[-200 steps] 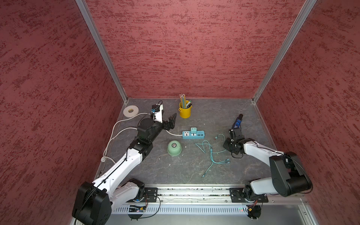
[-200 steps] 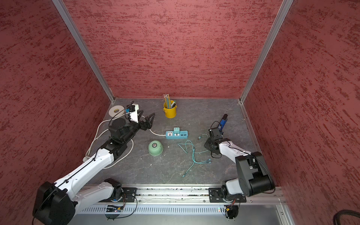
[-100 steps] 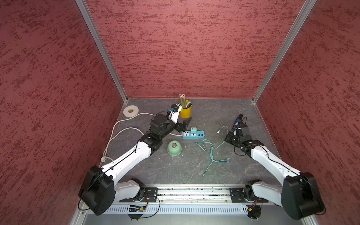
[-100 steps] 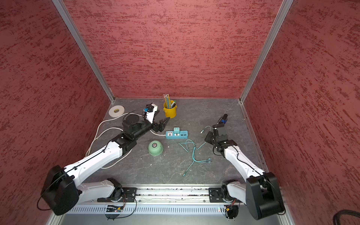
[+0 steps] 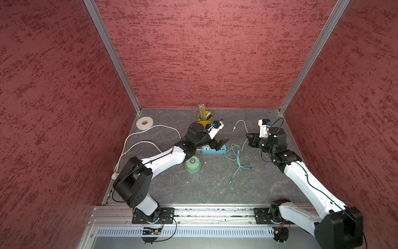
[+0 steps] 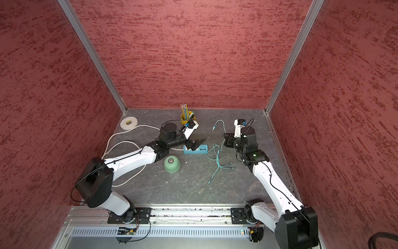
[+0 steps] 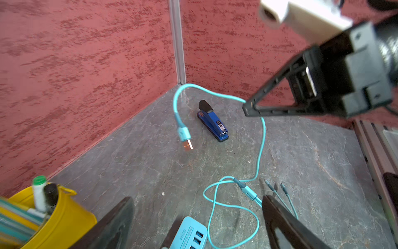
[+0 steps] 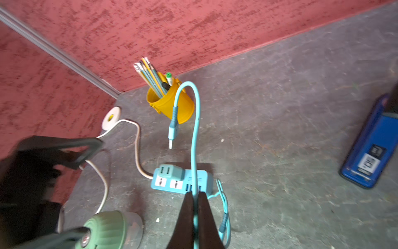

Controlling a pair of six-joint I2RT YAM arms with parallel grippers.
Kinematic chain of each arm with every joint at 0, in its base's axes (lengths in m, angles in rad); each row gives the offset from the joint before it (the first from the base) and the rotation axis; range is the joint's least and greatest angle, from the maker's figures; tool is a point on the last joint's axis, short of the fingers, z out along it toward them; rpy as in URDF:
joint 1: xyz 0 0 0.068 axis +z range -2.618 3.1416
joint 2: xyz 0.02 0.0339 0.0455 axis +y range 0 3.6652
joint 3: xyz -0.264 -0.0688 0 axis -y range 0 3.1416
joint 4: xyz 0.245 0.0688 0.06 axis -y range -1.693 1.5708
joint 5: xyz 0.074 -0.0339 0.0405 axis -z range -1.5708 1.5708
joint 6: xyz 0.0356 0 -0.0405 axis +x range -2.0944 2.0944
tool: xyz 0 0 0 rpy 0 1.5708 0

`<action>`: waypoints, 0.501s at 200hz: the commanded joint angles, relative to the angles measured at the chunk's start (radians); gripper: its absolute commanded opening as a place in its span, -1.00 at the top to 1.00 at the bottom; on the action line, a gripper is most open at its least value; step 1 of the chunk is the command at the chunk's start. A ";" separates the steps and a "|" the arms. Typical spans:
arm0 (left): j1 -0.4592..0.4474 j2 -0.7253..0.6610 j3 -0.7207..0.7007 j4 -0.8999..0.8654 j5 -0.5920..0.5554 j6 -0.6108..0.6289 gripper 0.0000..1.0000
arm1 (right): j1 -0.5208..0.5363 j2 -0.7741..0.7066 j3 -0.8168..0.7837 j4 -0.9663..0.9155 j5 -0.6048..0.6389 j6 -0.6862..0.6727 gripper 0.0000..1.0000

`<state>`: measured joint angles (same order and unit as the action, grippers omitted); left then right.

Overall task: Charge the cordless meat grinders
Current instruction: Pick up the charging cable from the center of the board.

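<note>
The right fingers [image 8: 191, 198] are pinched shut on the teal cable [image 8: 196, 140], gripping it well back from its end. From there the cable arcs up and over, and the USB plug [image 8: 170, 143] dangles free in the air above the tabletop [image 5: 206, 189], beyond the strip [image 8: 202, 176] on its far side. The left fingers [image 5: 220, 144] are spread wide and hold nothing, hovering right over the strip. The rest of the cable lies in loose loops just beside the strip, on the right arm's side. The grinder [image 5: 192, 163] sits on the near side of the strip, close to the left forearm, with nothing plugged into it.

What worries me is that long unsupported stretch. With the grip so far back, I expect the plug to swing and twist and miss the port or jam at an angle. Both arms are crowding the strip, so the fingers could clash there. Nothing seems to pin the strip down, so a push may just slide it. The forearm could also nudge the grinder, and a pull could drag the loops.
</note>
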<state>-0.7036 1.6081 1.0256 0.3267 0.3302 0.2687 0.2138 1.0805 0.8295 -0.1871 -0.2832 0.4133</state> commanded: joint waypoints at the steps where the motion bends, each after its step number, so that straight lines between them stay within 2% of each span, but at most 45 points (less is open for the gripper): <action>1: -0.074 0.073 0.019 0.131 -0.188 0.206 -0.85 | -0.004 0.010 0.051 -0.011 -0.087 0.016 1.00; 11: -0.095 0.116 0.013 0.244 -0.298 0.269 -0.83 | -0.005 0.015 0.064 -0.023 -0.095 0.027 1.00; 38: -0.122 0.207 0.008 0.490 -0.465 0.386 -0.64 | -0.005 0.023 0.089 -0.050 -0.094 0.048 1.00; 68: -0.126 0.246 0.014 0.622 -0.485 0.389 -0.57 | -0.005 0.032 0.105 -0.072 -0.105 0.059 1.00; 100: -0.115 0.257 0.021 0.637 -0.482 0.340 -0.58 | -0.005 0.030 0.113 -0.094 -0.093 0.063 1.00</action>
<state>-0.8272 1.8542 1.0306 0.8597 -0.1173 0.6186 0.2138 1.1126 0.9039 -0.2577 -0.3649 0.4648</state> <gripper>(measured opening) 0.788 0.048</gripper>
